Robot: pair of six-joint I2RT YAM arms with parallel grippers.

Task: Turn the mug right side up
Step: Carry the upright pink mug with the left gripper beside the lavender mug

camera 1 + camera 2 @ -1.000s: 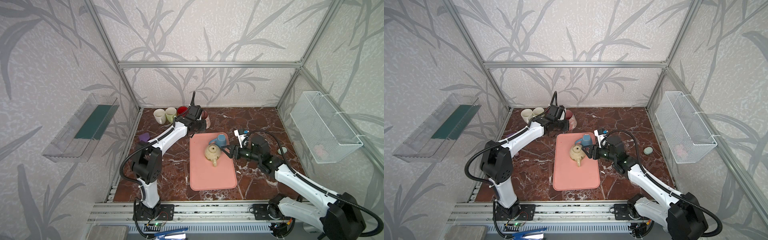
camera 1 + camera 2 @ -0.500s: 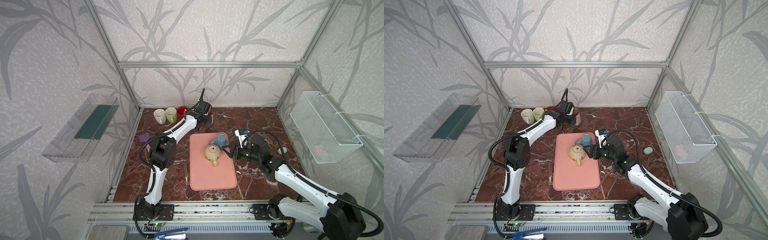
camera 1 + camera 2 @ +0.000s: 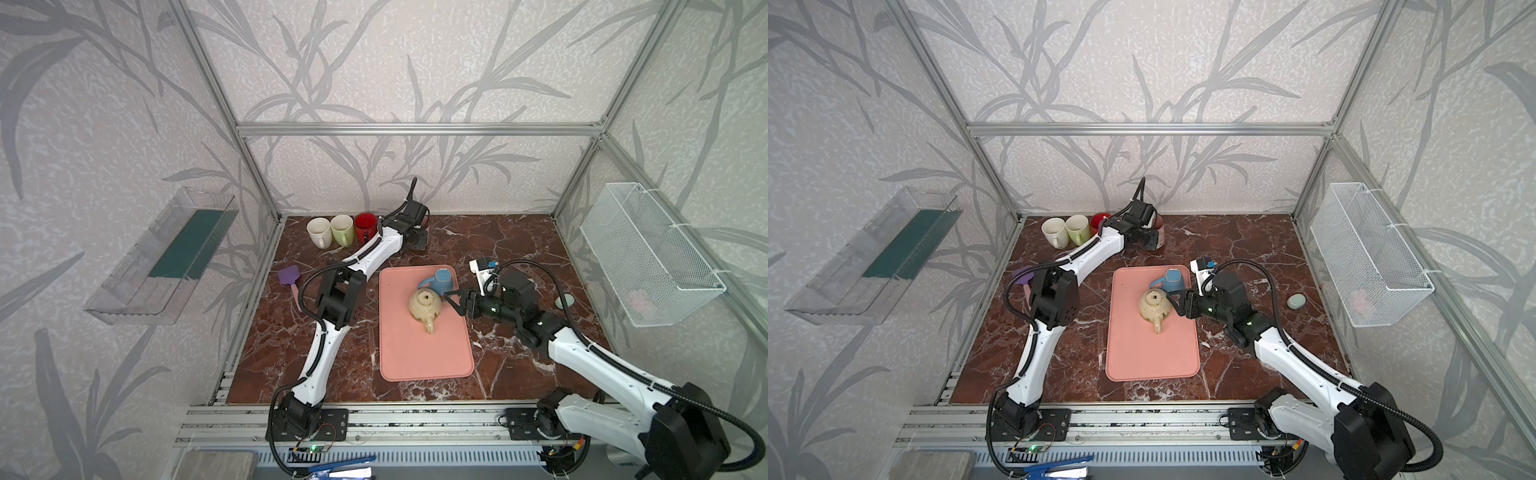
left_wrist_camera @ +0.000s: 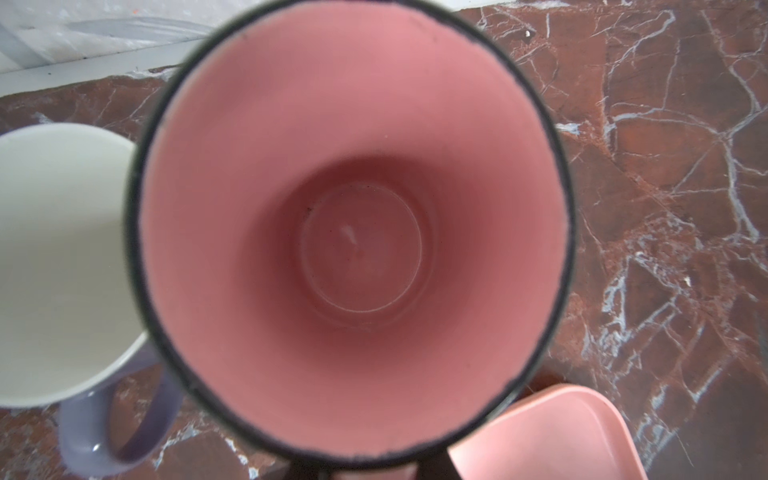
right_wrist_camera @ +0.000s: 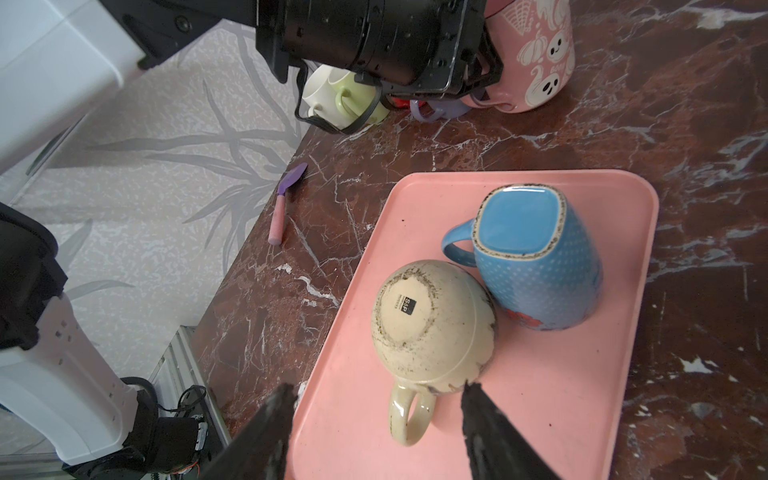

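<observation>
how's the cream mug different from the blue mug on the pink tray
The cream mug is round-bodied with a circular base bearing a small black label; the blue mug is dotted, with a squarish, plain base. In both top views the cream mug's handle points to the front, the blue mug's to the left. Both stand upside down on the pink tray.

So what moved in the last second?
The left arm swung its elbow toward the middle and carried the left gripper further toward the back wall. It looks still shut on the handle of the pink mug, which now stands open side up on the table. Unchanged: the right gripper, open beside the upside-down cream mug, the blue mug and the tray.
</observation>
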